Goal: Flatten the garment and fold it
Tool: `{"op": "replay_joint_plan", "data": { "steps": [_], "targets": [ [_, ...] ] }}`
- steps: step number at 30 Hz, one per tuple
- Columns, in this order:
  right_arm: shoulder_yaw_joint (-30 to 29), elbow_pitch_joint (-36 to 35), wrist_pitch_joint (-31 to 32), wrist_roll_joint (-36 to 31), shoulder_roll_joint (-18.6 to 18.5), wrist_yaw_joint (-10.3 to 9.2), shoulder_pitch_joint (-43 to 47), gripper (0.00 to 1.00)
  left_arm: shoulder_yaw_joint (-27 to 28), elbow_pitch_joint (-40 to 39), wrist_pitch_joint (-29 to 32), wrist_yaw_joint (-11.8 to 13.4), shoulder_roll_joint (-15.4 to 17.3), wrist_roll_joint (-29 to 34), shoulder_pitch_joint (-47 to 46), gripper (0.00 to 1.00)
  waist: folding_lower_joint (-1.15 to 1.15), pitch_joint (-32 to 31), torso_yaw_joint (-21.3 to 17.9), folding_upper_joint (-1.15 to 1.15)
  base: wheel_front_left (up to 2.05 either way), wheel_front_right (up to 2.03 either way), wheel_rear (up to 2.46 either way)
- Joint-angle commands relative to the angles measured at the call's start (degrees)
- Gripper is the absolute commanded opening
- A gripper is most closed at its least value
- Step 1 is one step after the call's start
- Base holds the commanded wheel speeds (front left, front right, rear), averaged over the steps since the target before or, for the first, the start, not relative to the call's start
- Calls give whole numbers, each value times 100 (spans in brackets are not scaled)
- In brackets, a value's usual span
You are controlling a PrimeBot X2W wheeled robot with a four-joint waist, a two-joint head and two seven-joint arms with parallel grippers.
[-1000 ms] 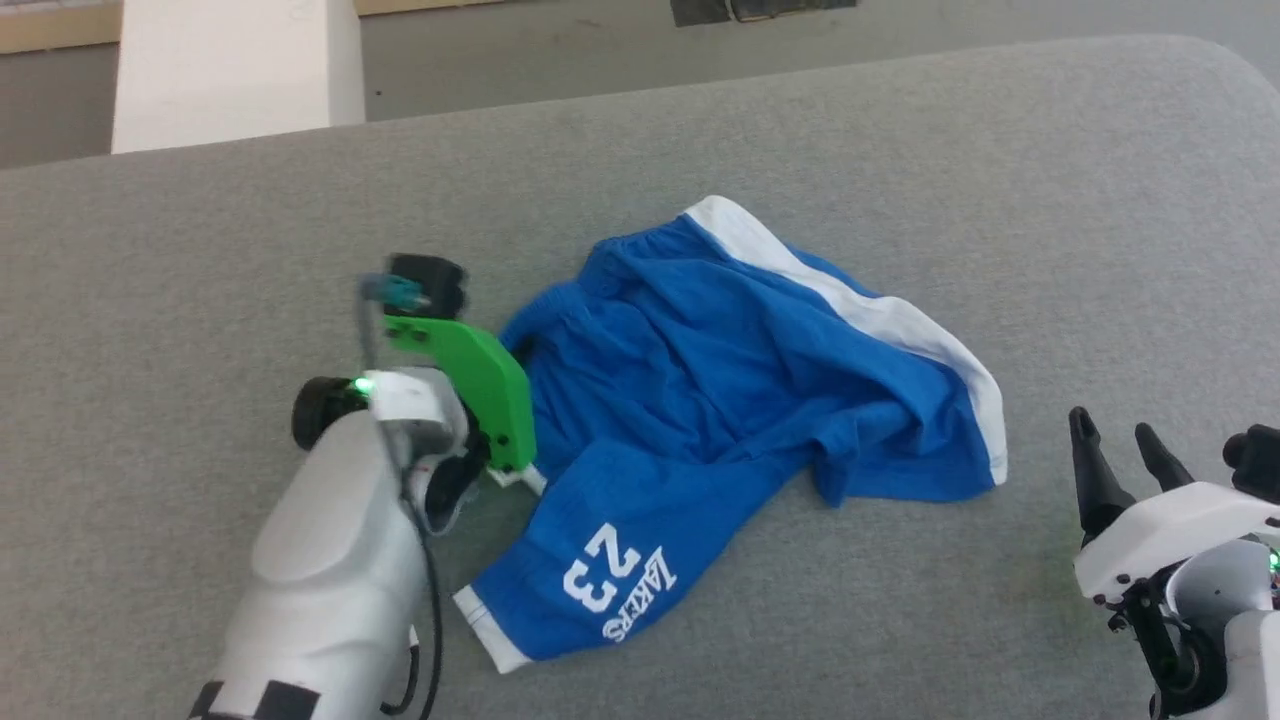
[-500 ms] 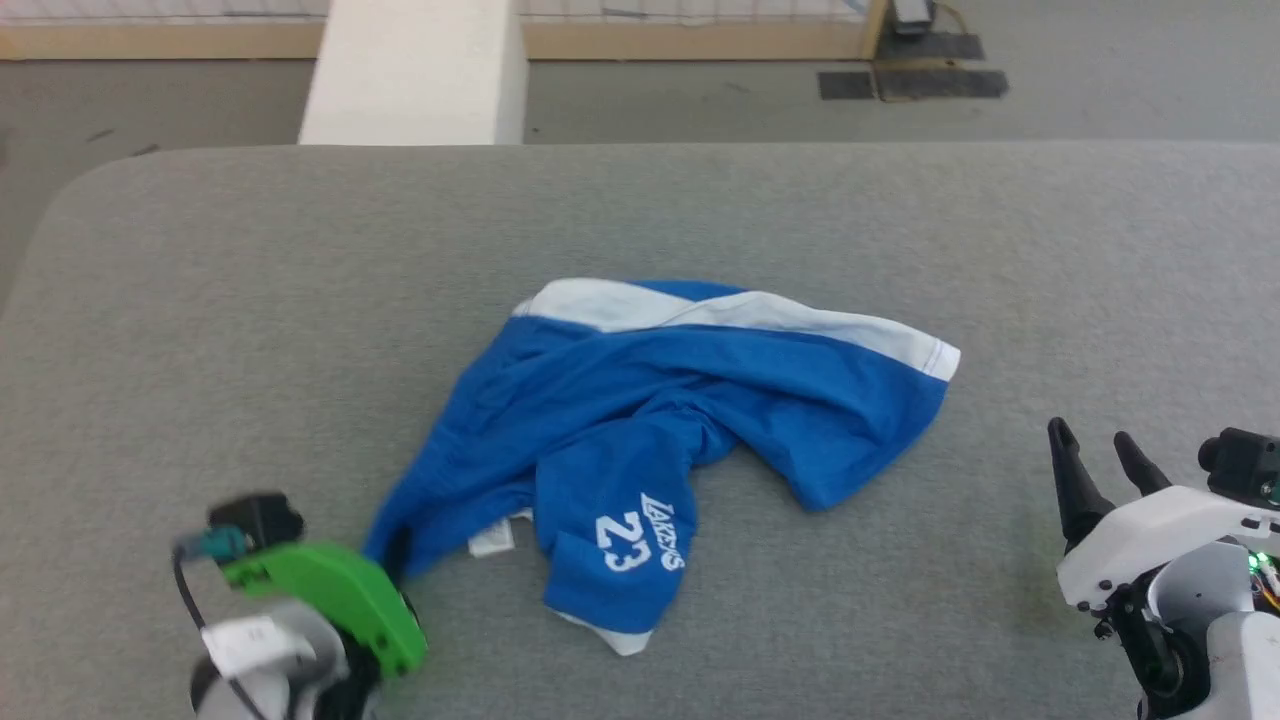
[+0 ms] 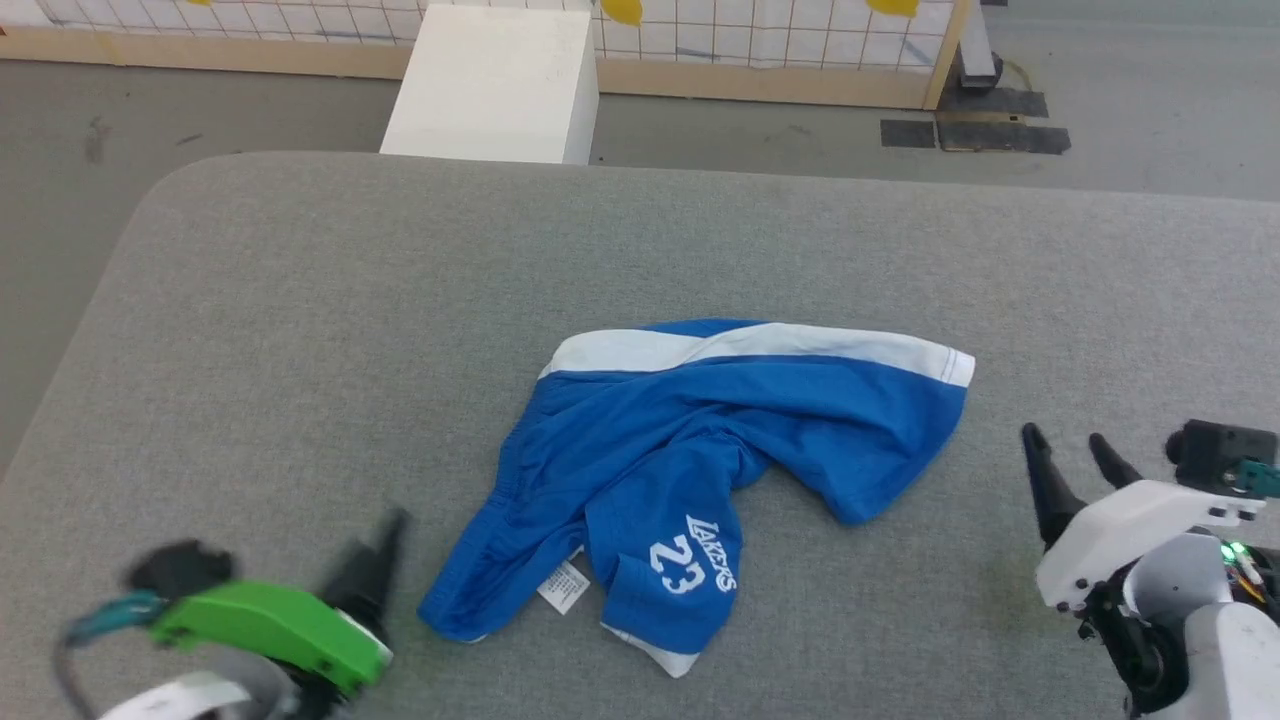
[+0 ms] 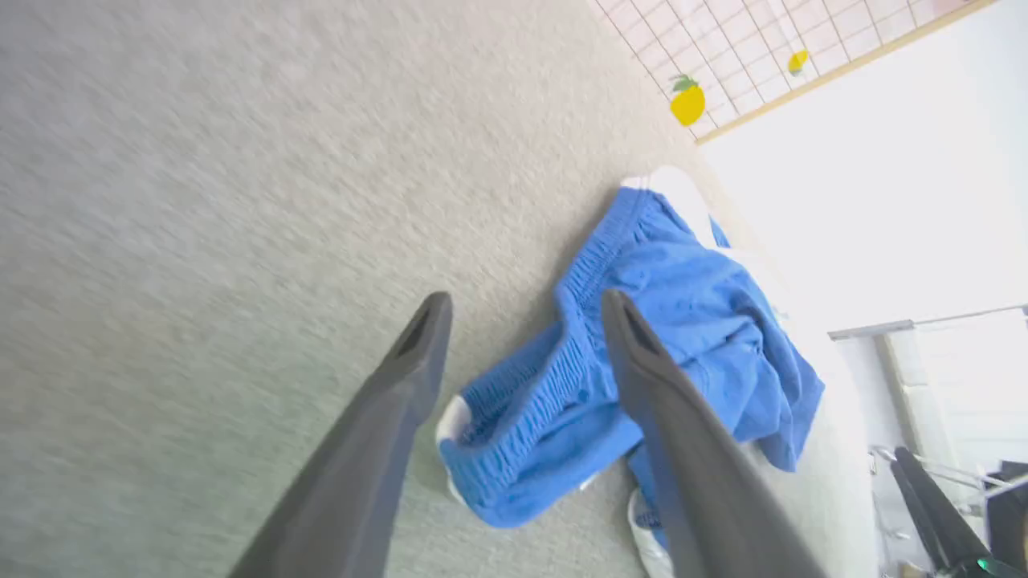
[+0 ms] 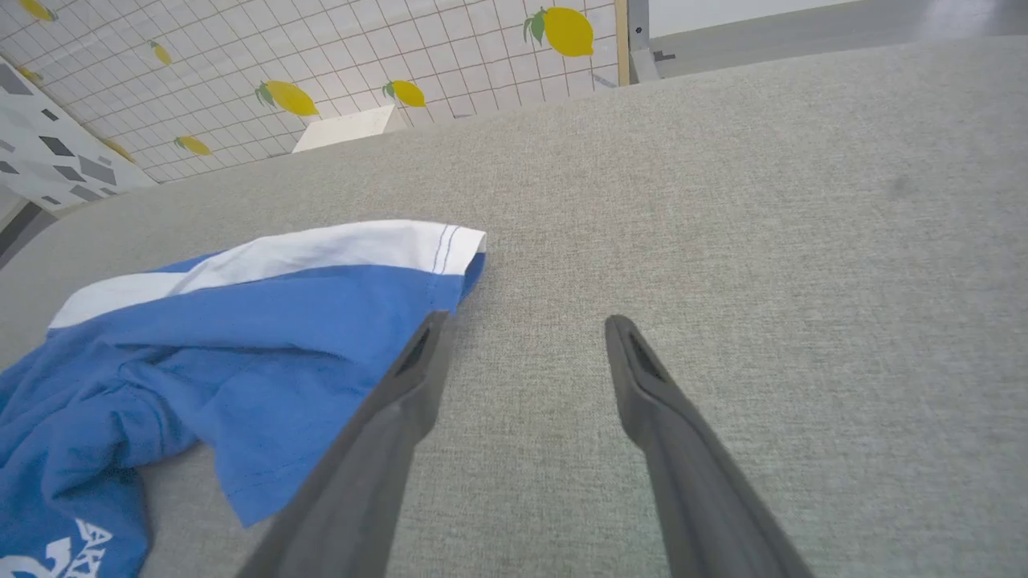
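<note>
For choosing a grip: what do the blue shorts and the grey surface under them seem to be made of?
The bright blue shorts with a white side stripe look like thin, matte synthetic knit, perhaps polyester: they fall in soft, limp folds. The grey table surface looks like matte woven cloth or felt; a fine grain shows in the right wrist view.

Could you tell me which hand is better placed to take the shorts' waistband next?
Left, probably: the left hand is open and points at the gathered waistband ahead; the right hand sits off by the leg hem.
</note>
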Motion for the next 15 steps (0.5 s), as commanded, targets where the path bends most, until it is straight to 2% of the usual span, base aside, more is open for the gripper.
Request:
{"op": "replay_joint_plan", "data": {
  "steps": [1,5,9,11,15],
  "targets": [
    [84,-26,105,-46,1,-8,-48,100,146,-93,-303,-28,45,90,-188,100,0,-14,3,0,0,0,0],
    [691,6,682,-42,1,-8,-119,100,212,-232,-1589,-266,247,1054,-421,100,0,8,-38,0,0,0,0],
    [1385,136,1208,61,1,-8,-210,100,-81,-52,-2844,-384,334,2160,-485,100,0,70,-55,0,0,0,0],
    [1572,264,1327,5,1,-8,-300,100,-222,81,-3154,-406,285,2421,-519,100,0,118,-42,0,0,0,0],
    [1937,565,1265,-80,1,-8,-563,100,-400,287,-3401,-492,179,2732,-655,100,0,269,47,0,0,0,0]
  ]
}}
